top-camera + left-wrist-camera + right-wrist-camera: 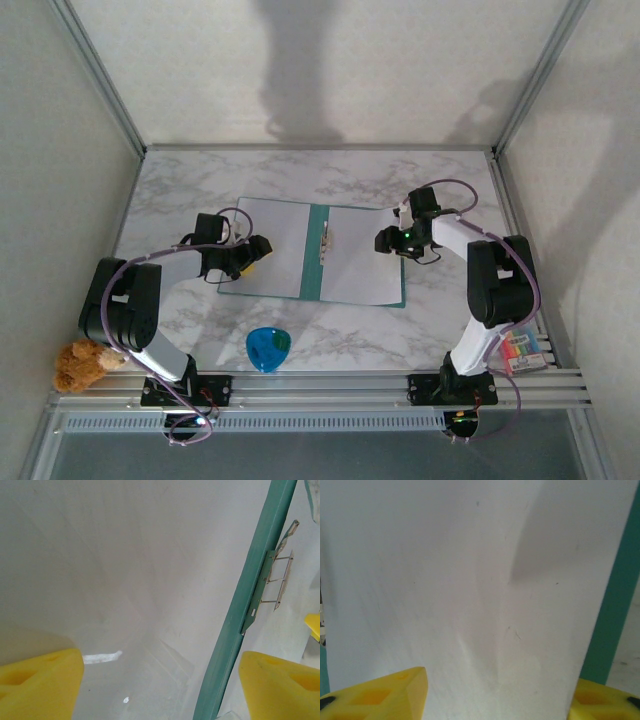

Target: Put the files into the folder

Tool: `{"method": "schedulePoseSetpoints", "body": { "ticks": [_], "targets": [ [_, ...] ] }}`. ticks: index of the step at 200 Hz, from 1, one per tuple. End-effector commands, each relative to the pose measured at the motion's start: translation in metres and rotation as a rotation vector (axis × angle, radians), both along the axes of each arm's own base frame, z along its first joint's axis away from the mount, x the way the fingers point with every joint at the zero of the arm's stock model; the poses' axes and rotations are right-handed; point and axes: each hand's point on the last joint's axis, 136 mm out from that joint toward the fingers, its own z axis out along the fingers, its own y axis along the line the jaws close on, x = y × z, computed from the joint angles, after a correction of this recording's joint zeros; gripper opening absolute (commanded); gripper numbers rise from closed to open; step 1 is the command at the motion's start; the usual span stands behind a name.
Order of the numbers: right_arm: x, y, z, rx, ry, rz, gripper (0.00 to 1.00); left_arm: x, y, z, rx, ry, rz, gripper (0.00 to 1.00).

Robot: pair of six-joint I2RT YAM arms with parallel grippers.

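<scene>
The folder (pixel 314 278) lies open and flat mid-counter, its teal spine running front to back with a metal clip (pixel 326 238) on it. White paper covers both halves. The files (pixel 362 265) seem to rest on the right half: the right wrist view shows a pale sheet with a soft crease and a teal strip past its right side. Whether the left half carries a sheet too, or is just pale lining, I cannot tell.

The right claw (pixel 385 240) hovers over the outer part of the right half, fingers apart and clamped on nothing. The left claw (pixel 255 257) is at the folder's left edge, low over that leaf, fingers wide apart and empty.

By my judgement the sheets are already inside, and the step in hand is squaring them or readying to close. The next move probably calls for a claw to get under one cover's outer edge and swing it over the spine without dragging the paper.

Hard to make out are the sheet count, the sheet edges against the lining, and whether either claw touches paper. The counter (pixel 170 200) also holds a blue cup (pixel 268 348) near the front, well apart from the folder.
</scene>
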Motion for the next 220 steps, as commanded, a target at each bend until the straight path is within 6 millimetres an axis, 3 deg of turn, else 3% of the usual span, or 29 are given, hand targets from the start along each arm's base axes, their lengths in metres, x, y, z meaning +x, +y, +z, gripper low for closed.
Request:
{"method": "schedulePoseSetpoints", "body": {
  "ticks": [1, 48, 96, 124, 150, 220],
  "targets": [
    [0.004, -0.004, 0.0, -0.02, 0.008, -0.008, 0.64, -0.005, 0.007, -0.009, 0.037, 0.04, 0.008, 0.81],
    [0.003, -0.021, 0.007, -0.095, 0.008, -0.034, 0.7, -0.005, 0.007, -0.009, 0.036, 0.041, 0.008, 0.81],
    [0.007, -0.046, 0.039, -0.129, -0.023, -0.129, 0.74, -0.005, 0.007, -0.009, 0.036, 0.04, 0.008, 0.81],
    [0.003, -0.027, 0.057, -0.012, -0.041, -0.117, 0.77, -0.005, 0.007, -0.008, 0.036, 0.039, 0.01, 0.81],
    [0.0, -0.01, 0.061, 0.099, -0.037, -0.105, 0.78, -0.004, 0.006, -0.008, 0.036, 0.039, 0.01, 0.81],
    [0.002, -0.001, 0.07, 0.17, -0.083, -0.126, 0.78, 0.01, 0.002, 0.012, 0.086, 0.012, 0.016, 0.85]
  ]
}}
